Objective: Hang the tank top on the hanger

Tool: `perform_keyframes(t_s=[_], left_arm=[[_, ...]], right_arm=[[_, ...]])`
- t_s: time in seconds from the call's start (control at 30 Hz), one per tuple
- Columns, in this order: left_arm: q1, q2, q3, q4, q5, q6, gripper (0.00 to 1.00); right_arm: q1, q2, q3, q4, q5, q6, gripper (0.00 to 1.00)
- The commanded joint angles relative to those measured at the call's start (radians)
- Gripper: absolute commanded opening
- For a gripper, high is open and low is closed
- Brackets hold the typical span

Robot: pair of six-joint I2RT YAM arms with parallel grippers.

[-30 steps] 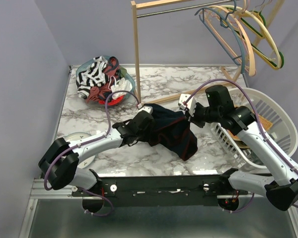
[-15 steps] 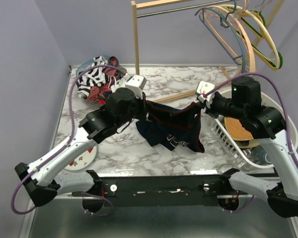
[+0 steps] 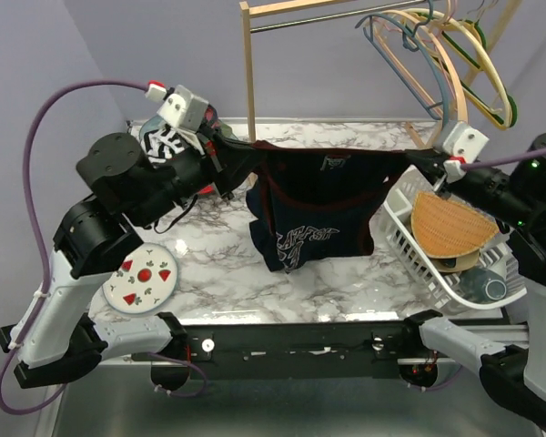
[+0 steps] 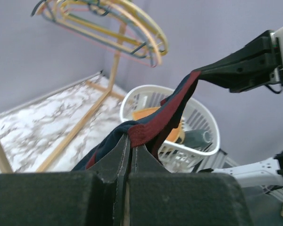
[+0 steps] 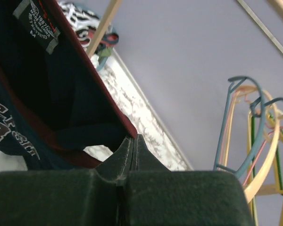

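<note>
Navy tank top (image 3: pixel 318 205) is hanging stretched above the middle of the surface. Left claw (image 3: pixel 232 157) and right claw (image 3: pixel 417 164) are each pinching tight on a thin red edge. Pulling harder is risking a slip before reaching the blue-grey hanger (image 5: pixel 225 127), above the far right corner.

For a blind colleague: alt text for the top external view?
Two robot arms hold a navy tank top stretched between the left gripper and right gripper, above a marble table. Behind, hangers hang on a rack; a white basket sits at right.
</note>
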Motion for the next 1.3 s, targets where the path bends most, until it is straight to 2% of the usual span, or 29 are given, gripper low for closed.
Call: perform_keyframes(t_s=[0.0,0.1,0.2,0.27,0.53,0.63,0.77,0.83,0.87,0.9,0.93,0.97,1.0,1.03,1.07,1.1,1.13,1.17,1.27], left_arm=[[-0.001,0.000,0.098,0.056,0.186,-0.011,0.00],[-0.001,0.017,0.110,0.064,0.226,-0.039,0.00],[-0.001,-0.006,0.020,0.090,0.209,-0.045,0.00],[-0.001,-0.049,-0.127,0.127,0.159,-0.051,0.00],[0.000,-0.123,-0.746,0.337,-0.113,-0.135,0.00],[0.002,-0.062,-0.891,0.400,-0.156,-0.193,0.00],[0.003,0.044,-0.971,0.458,-0.141,-0.227,0.00],[0.003,0.058,-0.977,0.460,-0.147,-0.232,0.00],[0.003,0.060,-0.976,0.456,-0.155,-0.229,0.09],[0.002,0.057,-0.971,0.440,-0.162,-0.224,0.19],[0.003,0.051,-0.955,0.426,-0.174,-0.217,0.31],[0.003,0.034,-0.945,0.413,-0.179,-0.209,0.52],[0.002,0.023,-0.936,0.379,-0.182,-0.188,0.59],[0.003,0.009,-0.916,0.364,-0.187,-0.175,0.65],[0.003,-0.024,-0.907,0.348,-0.187,-0.163,0.76],[0.003,-0.043,-0.899,0.322,-0.188,-0.134,0.81],[0.002,-0.063,-0.885,0.311,-0.187,-0.123,0.85],[0.003,-0.101,-0.879,0.304,-0.184,-0.109,0.93],[0.003,-0.159,-0.858,0.268,-0.169,-0.063,0.99]], right_arm=[[-0.062,-0.030,0.078,-0.058,-0.181,0.043,0.01],[-0.082,-0.042,0.056,-0.055,-0.208,0.054,0.01],[-0.082,-0.065,-0.052,-0.031,-0.189,0.071,0.02],[-0.082,-0.078,-0.128,0.005,-0.147,0.086,0.05],[-0.082,-0.081,-0.675,0.126,-0.094,0.076,0.06],[-0.082,-0.043,-0.789,0.157,-0.099,0.063,0.06],[-0.081,0.014,-0.837,0.169,-0.028,0.028,0.09],[-0.082,0.028,-0.828,0.149,-0.014,0.022,0.17],[-0.081,0.034,-0.808,0.140,-0.013,0.022,0.24],[-0.082,0.036,-0.790,0.126,-0.014,0.028,0.37],[-0.082,0.036,-0.772,0.100,-0.014,0.034,0.44],[-0.082,0.031,-0.753,0.085,-0.022,0.037,0.50],[-0.084,0.016,-0.706,0.069,-0.025,0.045,0.64],[-0.084,0.005,-0.684,0.046,-0.030,0.050,0.69],[-0.084,-0.008,-0.661,0.034,-0.042,0.056,0.74],[-0.082,-0.037,-0.627,0.025,-0.047,0.060,0.83],[-0.084,-0.053,-0.609,0.011,-0.050,0.076,0.86],[-0.085,-0.064,-0.595,0.000,-0.063,0.082,0.88],[-0.114,-0.104,-0.557,-0.033,-0.118,0.109,0.89]])
